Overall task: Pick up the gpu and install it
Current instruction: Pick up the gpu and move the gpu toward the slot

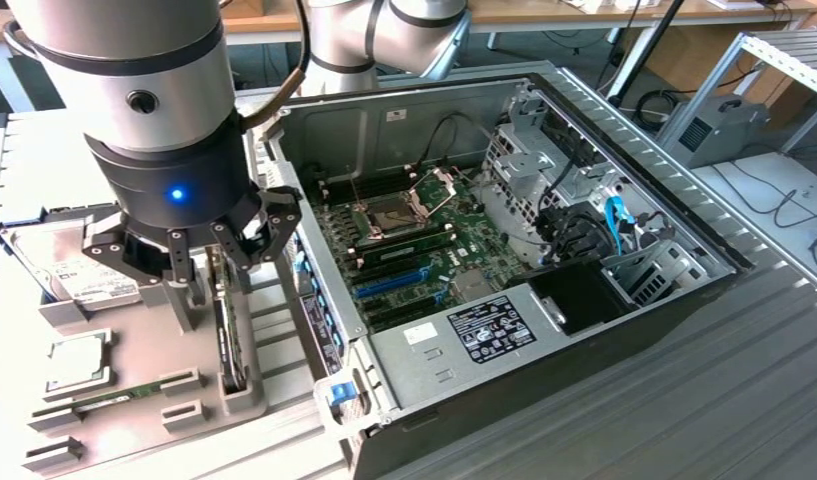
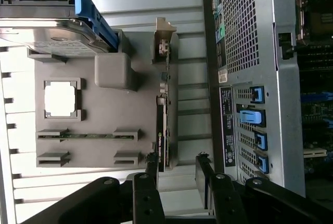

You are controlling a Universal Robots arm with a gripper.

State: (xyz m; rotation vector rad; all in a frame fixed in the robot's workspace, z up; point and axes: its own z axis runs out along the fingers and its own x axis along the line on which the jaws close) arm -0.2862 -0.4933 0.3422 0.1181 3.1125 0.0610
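Gpu [image 2: 162, 130] looks thin, black, apparently standing edgewise.

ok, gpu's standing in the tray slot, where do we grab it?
Take the gpu by its long top edge, mid-length, away from the metal bracket, coming straight down from above. It stands on edge in the grey holder, so both flat faces are exposed for the open fingers.

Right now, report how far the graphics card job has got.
Done: nothing yet. The graphics card stands on edge in its grey holder, not lifted. In hand: the open gripper hangs just above the card and holds nothing. Left: the lift and the fitting. The blue slots inside the open computer case are bare.
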